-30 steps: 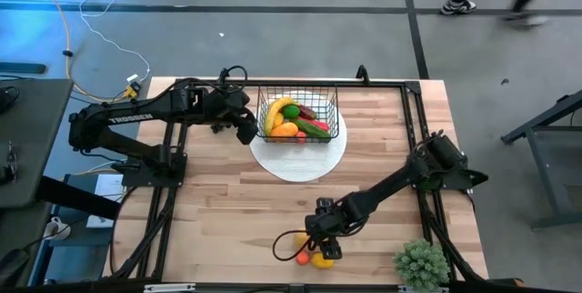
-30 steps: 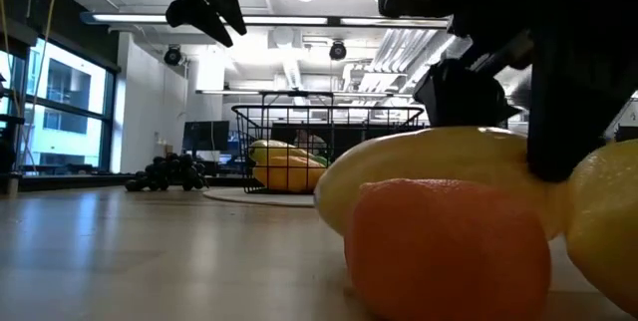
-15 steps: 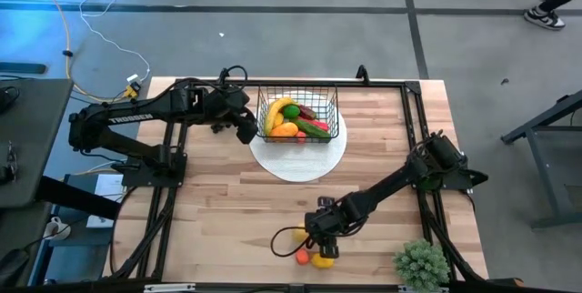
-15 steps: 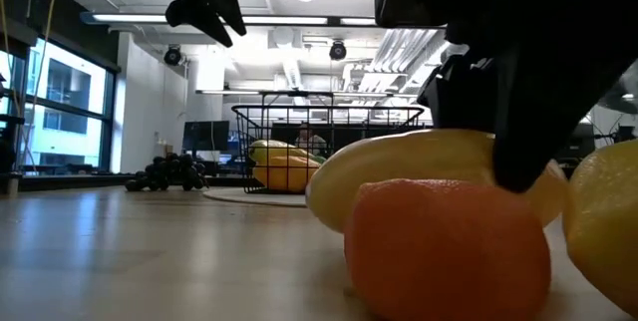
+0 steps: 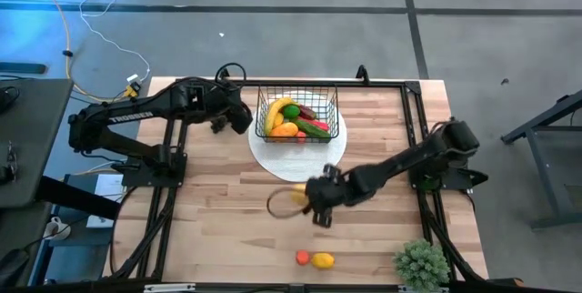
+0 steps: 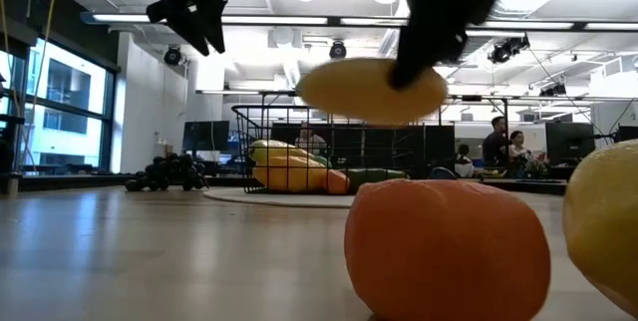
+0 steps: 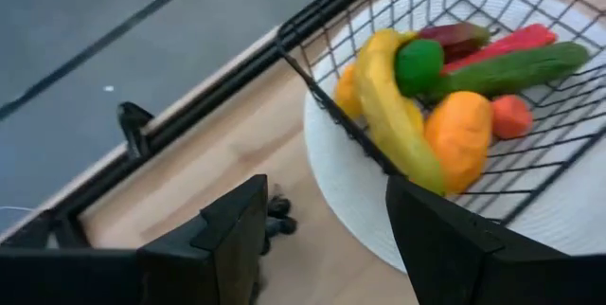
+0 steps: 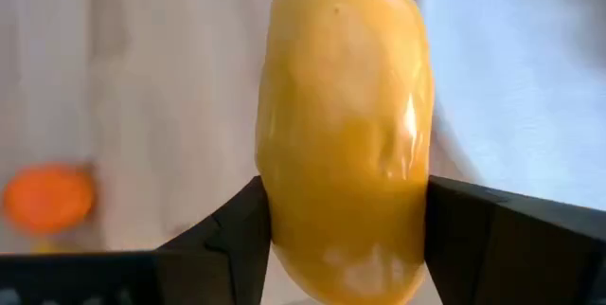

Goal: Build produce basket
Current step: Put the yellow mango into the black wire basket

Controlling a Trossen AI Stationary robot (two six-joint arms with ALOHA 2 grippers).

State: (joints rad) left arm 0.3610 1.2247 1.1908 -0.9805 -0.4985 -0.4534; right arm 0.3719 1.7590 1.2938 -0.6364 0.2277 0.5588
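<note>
The black wire basket (image 5: 298, 102) stands on a white round disc (image 5: 300, 158) and holds a banana (image 7: 388, 106), an orange fruit, a cucumber (image 7: 507, 66) and a red chili. My right gripper (image 5: 316, 204) is shut on a yellow oval fruit (image 5: 296, 193), in the air between the disc and the table's near edge. An orange fruit (image 5: 302, 257) and a yellow one (image 5: 322, 259) lie near that edge. My left gripper (image 5: 239, 116) hovers open left of the basket, above dark grapes (image 7: 276, 216) on the table. My right gripper pinches the yellow oval fruit between its two fingers (image 8: 227, 239), one on each long side (image 8: 284, 220) near one end, lying across it. In the low view the gripper holds the fruit (image 6: 374, 90) from above. The fruit is lifted clear of the table, lying about level.
A spiky green potted plant (image 5: 421, 263) stands at the near right corner. Dark frame rails run along the table's left, right and far sides. Bare wood lies left of the held fruit. People show far off in the room (image 6: 498, 142).
My right gripper has lifted the yellow oval fruit off the table from beside the orange and yellow fruits, and carried it up and toward the far edge, nearer the disc. Those two fruits stay where they were.
</note>
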